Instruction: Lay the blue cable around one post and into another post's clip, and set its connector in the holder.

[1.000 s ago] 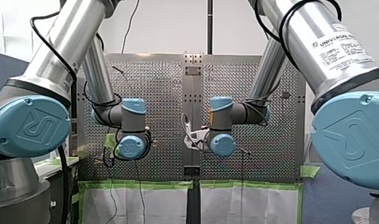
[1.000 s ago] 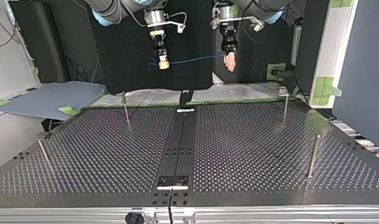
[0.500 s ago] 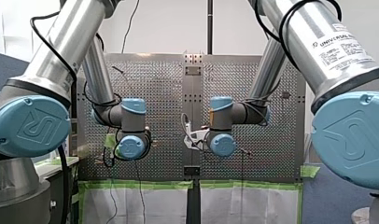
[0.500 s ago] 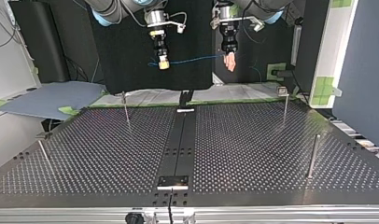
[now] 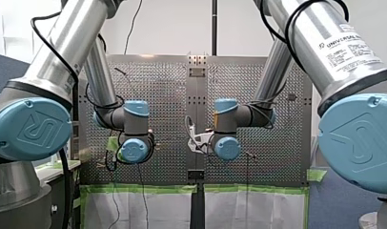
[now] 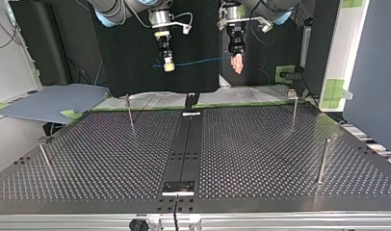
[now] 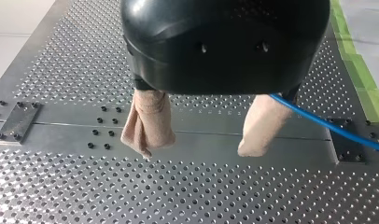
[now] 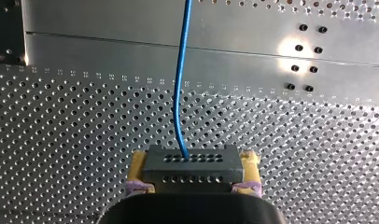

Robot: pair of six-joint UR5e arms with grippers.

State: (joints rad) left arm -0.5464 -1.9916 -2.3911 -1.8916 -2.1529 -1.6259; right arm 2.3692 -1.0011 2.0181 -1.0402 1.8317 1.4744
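Two claws hang over the bench, near twelve o'clock in the top view. My right claw is clamped, its yellow pads pressing the two ends of a dark grey connector, a block with rows of small holes. The blue cable leaves the block's middle and runs straight ahead of that claw, over the bench's smooth centre strip. My left claw is spread wide, its beige pads well apart. The cable passes the outer side of one pad and trails away beside it; I cannot tell whether it touches that pad. In the top view the cable hangs as a nearly level line between the claws, the right one at about eleven o'clock, the left at about one. Both claws point straight down. Four thin posts stand round the bench at ten, two, three and nine o'clock. A small plate lies on the centre strip at six.
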